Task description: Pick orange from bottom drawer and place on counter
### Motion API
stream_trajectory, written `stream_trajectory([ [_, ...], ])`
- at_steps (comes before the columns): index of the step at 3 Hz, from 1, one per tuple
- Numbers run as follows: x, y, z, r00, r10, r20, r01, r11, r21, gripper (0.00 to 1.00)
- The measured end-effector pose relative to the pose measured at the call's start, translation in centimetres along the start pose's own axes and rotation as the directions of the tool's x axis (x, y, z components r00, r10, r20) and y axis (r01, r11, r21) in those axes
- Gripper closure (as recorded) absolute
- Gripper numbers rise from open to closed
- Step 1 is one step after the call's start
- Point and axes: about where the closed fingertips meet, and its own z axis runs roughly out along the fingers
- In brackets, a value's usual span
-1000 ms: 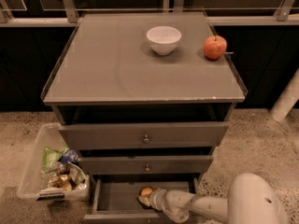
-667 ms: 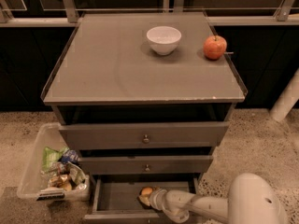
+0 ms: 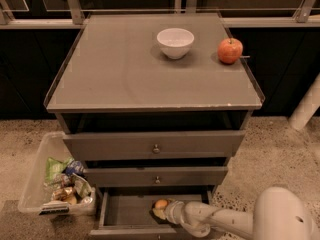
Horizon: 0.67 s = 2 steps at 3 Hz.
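Down at the near edge, the robot's pale arm (image 3: 225, 221) comes in from the lower right and lies across the open bottom drawer (image 3: 125, 211). Its gripper (image 3: 160, 214) sits inside the drawer, near the middle of the grey floor. The orange (image 3: 161, 203) lies in that same drawer, right at the gripper's tip and on its far side, so close that the two seem to touch. The gripper is clamped on the fruit, and the tip partly covers the orange. Apart from the fruit and the gripper, only plain floor shows in the drawer.

To the left of the cabinet, a clear plastic bin (image 3: 37, 174) stands on the speckled floor (image 3: 280, 154). It holds a jumble of snack packets (image 3: 65, 184), green and blue among them.

Above the open drawer, the middle drawer (image 3: 130, 176) and the top drawer (image 3: 120, 145) are pushed in, each with a small round knob at its centre.

Farther back, the counter (image 3: 125, 69) carries a white bowl (image 3: 175, 42), upright, toward the rear. What the bowl holds is not visible. A red-orange apple (image 3: 230, 50) stands near the bowl, close to the right rim.
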Motion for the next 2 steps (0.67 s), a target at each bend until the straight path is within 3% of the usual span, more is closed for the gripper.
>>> stream_trajectory([
  [1, -0.4, -2.1, -5.4, 1.0, 0.013, 0.023, -0.013, 0.9997, -0.022, 1.0],
  [2, 0.1, -4.3, -11.2, 0.997, 0.064, 0.033, -0.064, 0.9979, -0.001, 1.0],
])
